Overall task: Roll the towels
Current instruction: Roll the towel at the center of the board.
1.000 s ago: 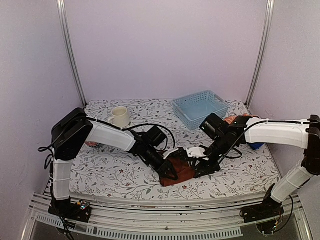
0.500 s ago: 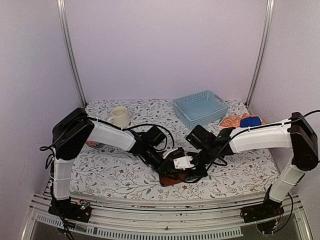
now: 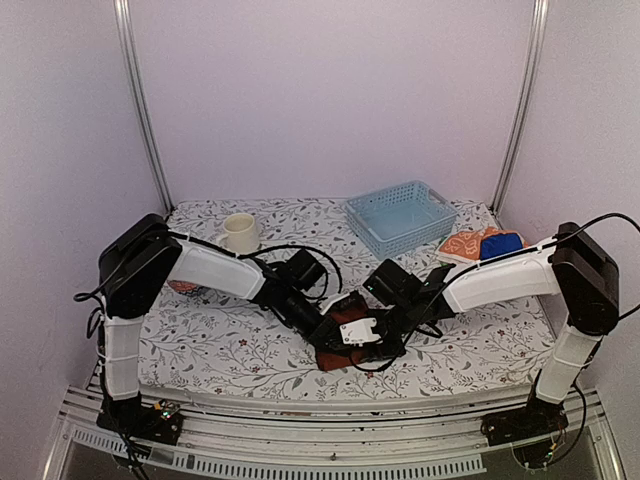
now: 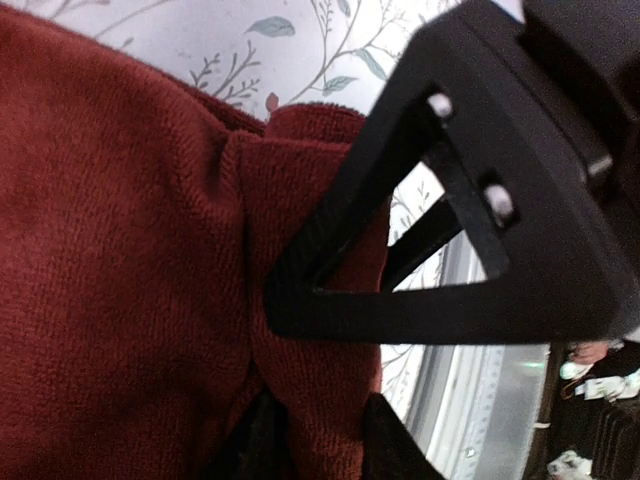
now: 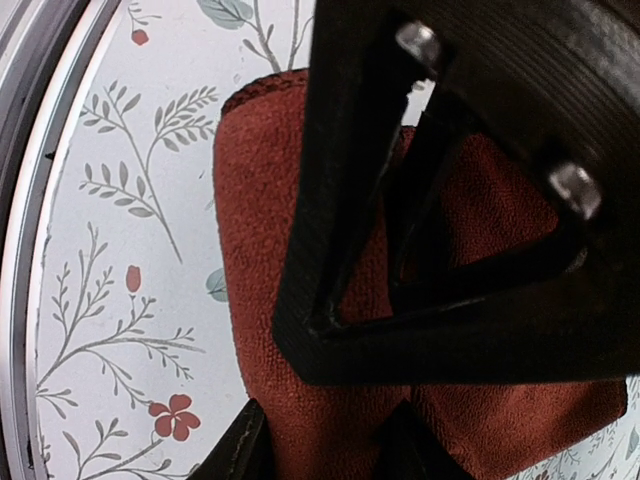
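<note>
Handling rust towel [image 4: 120, 250] | left claw [image 4: 320, 455] letting go of it | right claw [image 5: 320, 450] closing on it | basket [image 3: 365, 232], mug [image 3: 239, 233] beyond

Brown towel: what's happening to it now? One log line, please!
rust-brown towel: edge folded over | left gripper: letting go of fold | right gripper: closing on fold | blue towel: untouched, far right

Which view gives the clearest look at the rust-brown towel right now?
Left wrist: the rust-brown towel fills half the frame, with its weave and bunched fold clear. Right wrist shows a folded strip of it on the floral cloth, partly blocked. Top external shows only a sliver, the rest covered.
</note>
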